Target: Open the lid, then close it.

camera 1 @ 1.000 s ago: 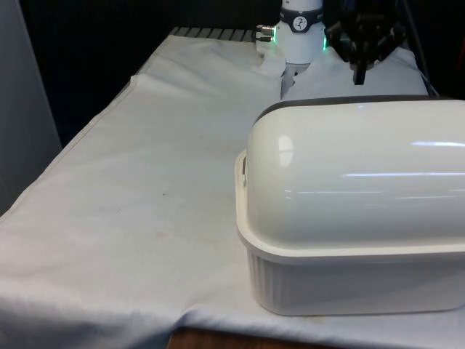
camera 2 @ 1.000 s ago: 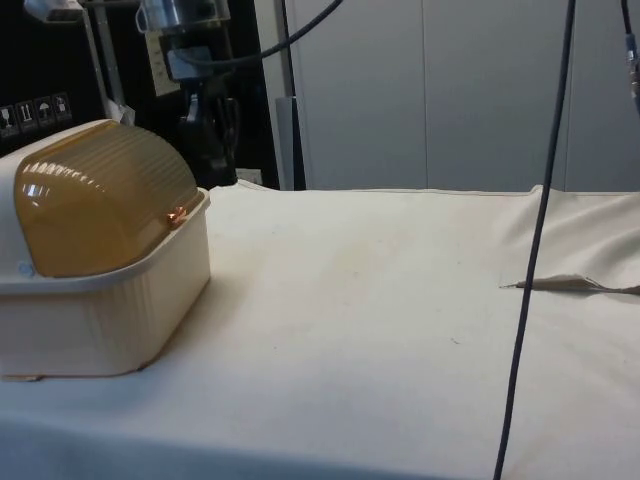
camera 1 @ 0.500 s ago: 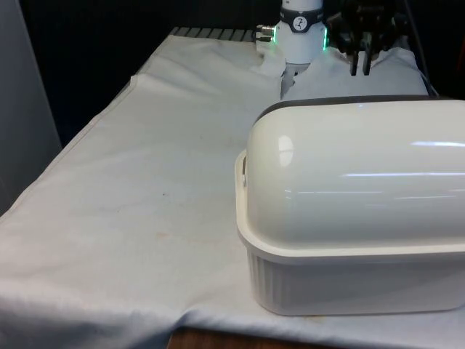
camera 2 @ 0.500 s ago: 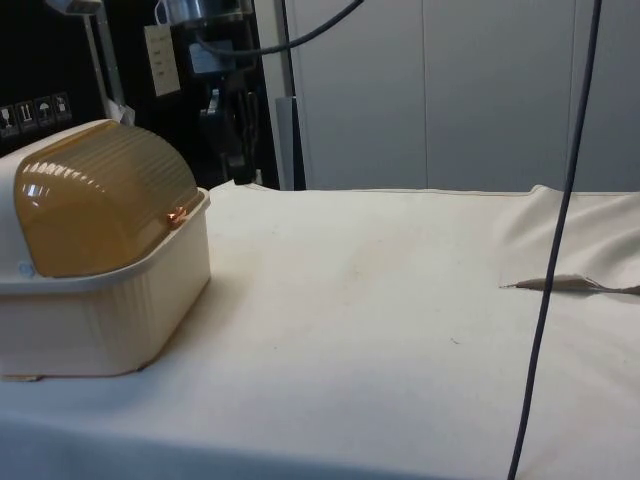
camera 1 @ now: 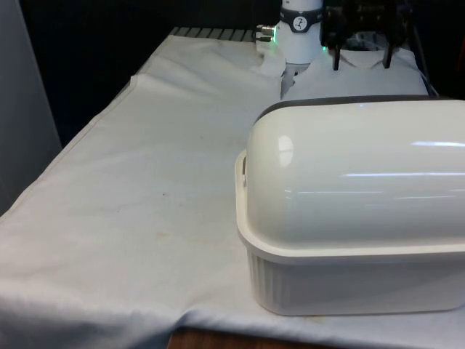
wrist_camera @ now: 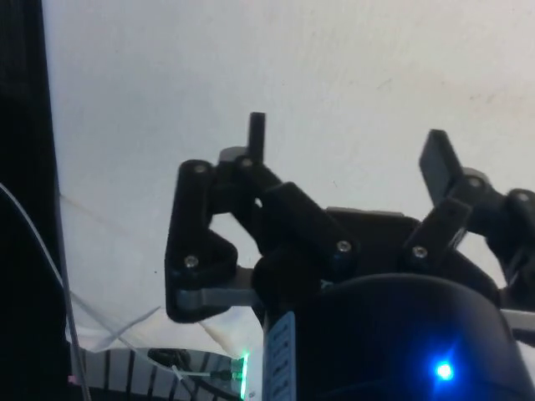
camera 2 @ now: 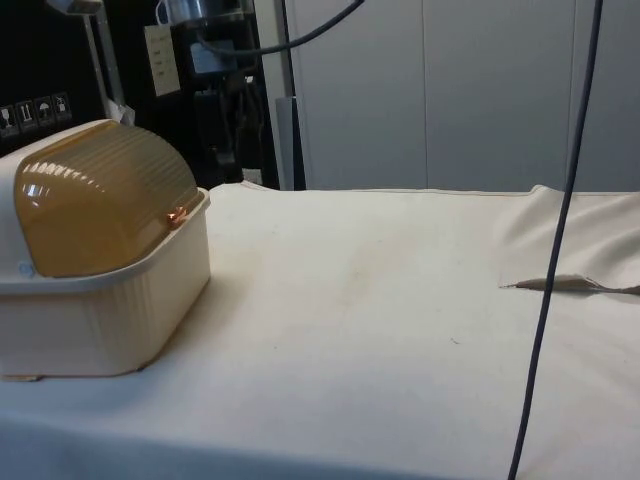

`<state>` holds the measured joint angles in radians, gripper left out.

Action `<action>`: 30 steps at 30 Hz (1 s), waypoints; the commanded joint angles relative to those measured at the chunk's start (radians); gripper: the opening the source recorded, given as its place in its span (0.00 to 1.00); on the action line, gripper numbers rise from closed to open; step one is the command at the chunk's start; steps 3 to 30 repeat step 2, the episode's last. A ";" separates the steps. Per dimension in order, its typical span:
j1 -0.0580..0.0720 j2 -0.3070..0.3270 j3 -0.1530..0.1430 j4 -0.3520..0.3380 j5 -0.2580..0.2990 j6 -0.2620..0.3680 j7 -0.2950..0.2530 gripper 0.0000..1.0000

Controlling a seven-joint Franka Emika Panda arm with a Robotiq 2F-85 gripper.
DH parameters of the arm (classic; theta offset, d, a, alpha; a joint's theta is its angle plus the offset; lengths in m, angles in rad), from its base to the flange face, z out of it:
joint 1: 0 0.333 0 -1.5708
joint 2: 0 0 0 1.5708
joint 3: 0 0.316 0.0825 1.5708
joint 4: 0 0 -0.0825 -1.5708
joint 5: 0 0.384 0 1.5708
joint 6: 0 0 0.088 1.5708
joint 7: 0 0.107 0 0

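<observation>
- The gripper (camera 1: 361,58) hangs with its fingers (wrist_camera: 256,134) spread wide, holding nothing, above the cloth (camera 1: 152,189) behind the bread box (camera 1: 356,276) and clear of it.
- The bread box sits at the table's near end, on the front view's right; its domed lid (camera 2: 105,200) is down and shut.
- Risk, as I judge it: the small handle (camera 2: 176,215) at the lid's lower edge is easy to miss, so the fingers might slip on the smooth dome or shove the whole box along the cloth.
- The box carries no readable writing.
</observation>
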<state>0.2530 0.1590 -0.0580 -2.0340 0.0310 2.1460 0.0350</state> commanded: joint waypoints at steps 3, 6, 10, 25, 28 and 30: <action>0.000 -0.003 0.000 -0.004 -0.003 0.006 0.004 0.98; 0.000 -0.003 0.000 -0.004 -0.003 0.006 0.004 0.98; 0.000 -0.003 0.000 -0.004 -0.003 0.006 0.004 0.98; 0.000 -0.003 0.000 -0.004 -0.003 0.006 0.004 0.98; 0.000 -0.003 0.000 -0.004 -0.003 0.006 0.004 0.98; 0.000 -0.003 0.000 -0.004 -0.003 0.006 0.004 0.98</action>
